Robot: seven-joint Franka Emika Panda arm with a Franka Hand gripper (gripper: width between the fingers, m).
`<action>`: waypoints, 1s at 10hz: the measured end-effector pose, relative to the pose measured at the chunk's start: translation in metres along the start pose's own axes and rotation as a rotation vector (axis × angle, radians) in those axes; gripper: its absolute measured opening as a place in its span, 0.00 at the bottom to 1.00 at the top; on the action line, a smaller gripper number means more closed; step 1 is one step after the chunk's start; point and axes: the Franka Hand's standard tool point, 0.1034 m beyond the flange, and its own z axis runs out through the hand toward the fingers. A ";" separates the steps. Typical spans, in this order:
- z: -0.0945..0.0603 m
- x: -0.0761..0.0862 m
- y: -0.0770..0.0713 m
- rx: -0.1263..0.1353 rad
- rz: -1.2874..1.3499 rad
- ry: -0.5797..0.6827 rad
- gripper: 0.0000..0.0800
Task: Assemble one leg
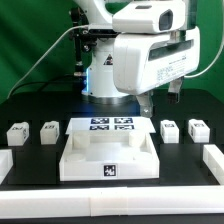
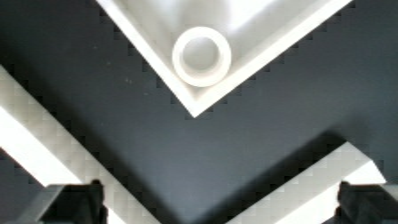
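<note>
On the black surface (image 1: 30, 105), farthest toward the exterior view's left of the tabletop, stands a small, stubby white plastic post with a black-and-white tag on its side, the far-left leg (image 1: 16, 131). A second post of the same kind, the inner-left leg (image 1: 49, 129), stands just beside it and nearer the tabletop. Both are apart from the tabletop. A flat white left bar (image 1: 5, 160) lies in front of them at the picture's edge.

The large white square tray-like tabletop (image 1: 85, 172) sits in the middle, with a small square tag (image 1: 108, 171) on its front wall. Directly behind it lies the thin white marker board (image 1: 111, 125). The bulky white robot arm (image 1: 150, 60) rises behind that.

The pincer (image 1: 162, 100) hangs above the surface beyond the tabletop's front corner on the exterior view's right. In the wrist view one tabletop corner (image 2: 267, 30) with its round socket (image 2: 199, 52) shows. The pincer (image 2: 217, 208) is spread wide, and its dark fingertips (image 2: 71, 205) have only bare surface between them.

To the exterior view's right of the tabletop stand the inner-right leg (image 1: 169, 129) and the far-right leg (image 1: 198, 129), near each other and untouched. A white right bar (image 1: 212, 158) lies in front of them.
</note>
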 end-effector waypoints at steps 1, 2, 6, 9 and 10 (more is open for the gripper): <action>0.000 0.000 0.000 0.000 0.000 0.000 0.81; 0.000 0.000 0.000 0.000 0.000 0.000 0.81; 0.000 0.000 0.000 0.000 0.000 0.000 0.81; 0.000 0.000 0.000 0.001 -0.011 0.000 0.81; 0.000 0.000 -0.001 0.001 -0.040 0.000 0.81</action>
